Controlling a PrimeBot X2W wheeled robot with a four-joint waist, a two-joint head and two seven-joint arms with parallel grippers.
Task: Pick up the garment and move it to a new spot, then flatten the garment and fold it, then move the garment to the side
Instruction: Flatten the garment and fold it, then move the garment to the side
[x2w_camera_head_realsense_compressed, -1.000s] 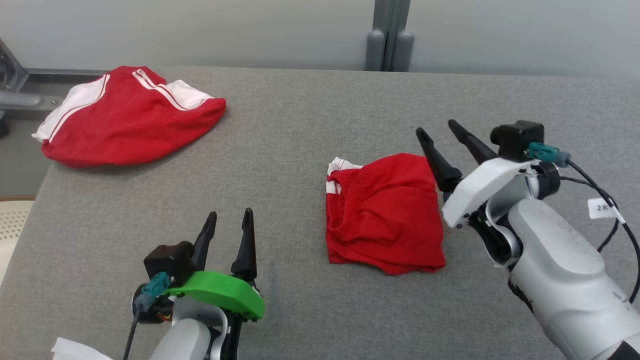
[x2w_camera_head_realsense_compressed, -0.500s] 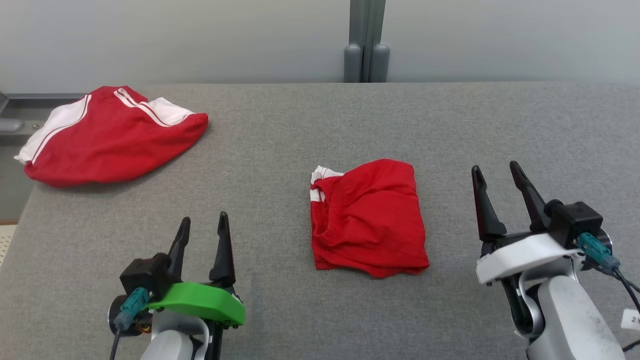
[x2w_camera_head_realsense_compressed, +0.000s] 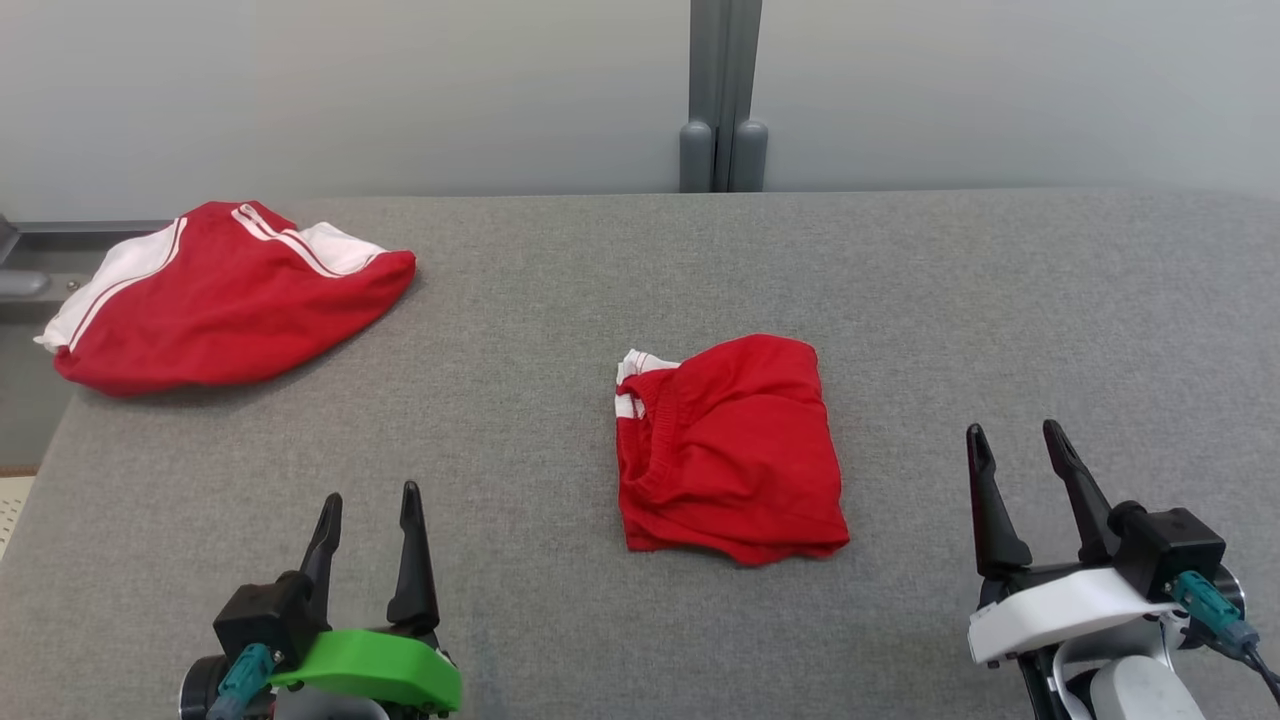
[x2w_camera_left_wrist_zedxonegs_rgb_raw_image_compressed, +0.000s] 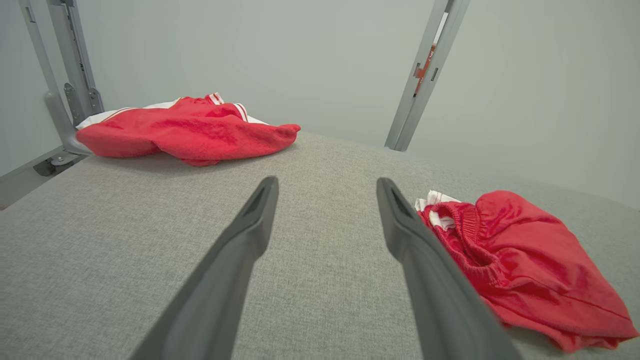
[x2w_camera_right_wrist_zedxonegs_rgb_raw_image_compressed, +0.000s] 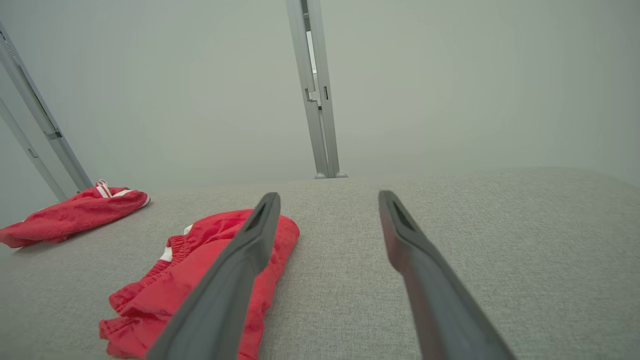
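Two grippers sit low, pointing forward: the left gripper (x2w_camera_head_realsense_compressed: 371, 492), jaws parted and empty, then the red garment (x2w_camera_head_realsense_compressed: 730, 450) lying folded on the grey table (x2w_camera_head_realsense_compressed: 560, 300), then the right gripper (x2w_camera_head_realsense_compressed: 1014, 428), also parted and empty. Both arms are cut off at the bottom edge.

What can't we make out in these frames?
Shorts: the lower fold layers, covered by the top layer in every view.
Shorts, right wrist view: their right part in that view sits behind a finger of the right claw.
Shorts, left wrist view: their left edge in that view sits behind a finger of the left claw.
Far garment, right wrist view: left end cut by the picture's edge.
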